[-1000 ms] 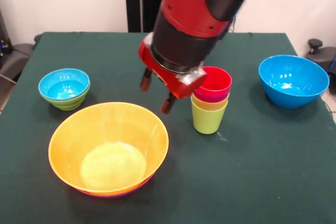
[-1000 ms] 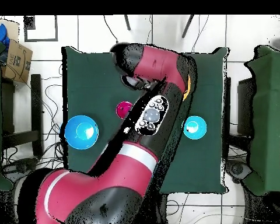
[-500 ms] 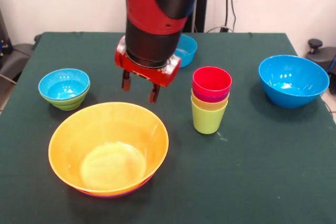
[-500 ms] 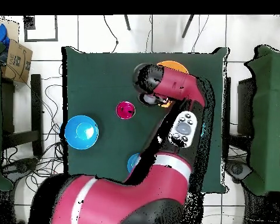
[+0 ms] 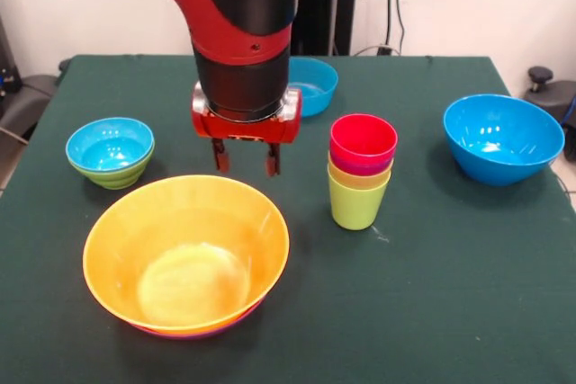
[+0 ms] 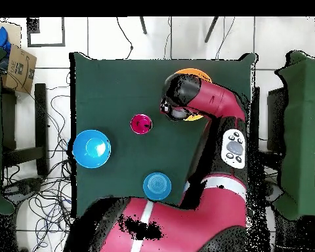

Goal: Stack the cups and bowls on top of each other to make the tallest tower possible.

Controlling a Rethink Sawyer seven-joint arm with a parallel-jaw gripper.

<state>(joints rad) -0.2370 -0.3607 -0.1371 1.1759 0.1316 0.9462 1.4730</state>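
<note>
The Sawyer's gripper (image 5: 245,159) hung open and empty just behind the far rim of the large yellow-orange bowl (image 5: 186,254), its two dark fingers pointing straight down with a clear gap between them. A second before, the same gripper had been tilted close beside the tower (image 5: 361,171); over that second it swung away across the table and squared up over the big bowl, uncovering a small blue bowl (image 5: 310,85) at the table's far side. The tower itself was unchanged: a lime green cup at the base, a yellow one and a purple one nested in it, a red cup (image 5: 363,140) topmost, standing upright near the table's middle and apart from the arm. A sliver of purple showed beneath the yellow-orange bowl, suggesting the shallow purple bowl lay under it. Another small blue bowl sat inside the small green bowl (image 5: 111,153) at one side, and the large blue bowl (image 5: 502,138) stood alone at the other. Seen from overhead, the arm's wrist (image 6: 180,105) covered most of the orange bowl. The shift pointed to the yellow-orange bowl as the next piece to be gripped; no bowl had yet joined the cups.
</note>
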